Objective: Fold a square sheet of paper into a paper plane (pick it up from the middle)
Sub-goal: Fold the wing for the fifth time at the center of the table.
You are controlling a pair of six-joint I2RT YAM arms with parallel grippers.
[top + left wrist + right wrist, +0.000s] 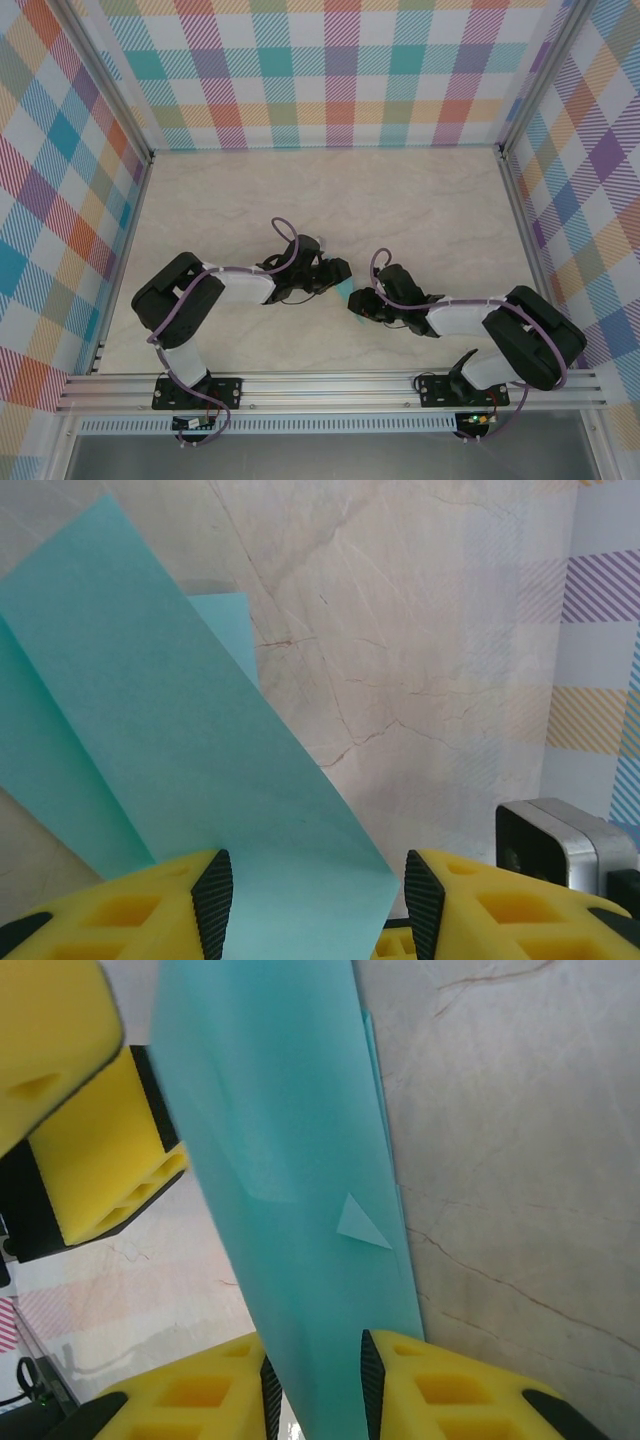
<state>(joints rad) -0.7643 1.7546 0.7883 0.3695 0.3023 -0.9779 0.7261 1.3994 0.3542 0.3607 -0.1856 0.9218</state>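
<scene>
paper plane point(290, 1160): smooth cyan sheet, folded long and narrow
left hand point(318, 895): spread
right hand point(313, 1380): astride it, grip unclear

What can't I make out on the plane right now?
- Top view: plane mostly hidden under left gripper and right gripper; shape unreadable.
- Left wrist: its ends are cut off by the frame edges.
- Right wrist: whether the fingers pinch it; the paper fills the gap.

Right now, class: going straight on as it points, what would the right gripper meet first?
The paper plane, lying between the fingers of the right gripper; beyond it probably the left gripper, though depth is unclear.
</scene>
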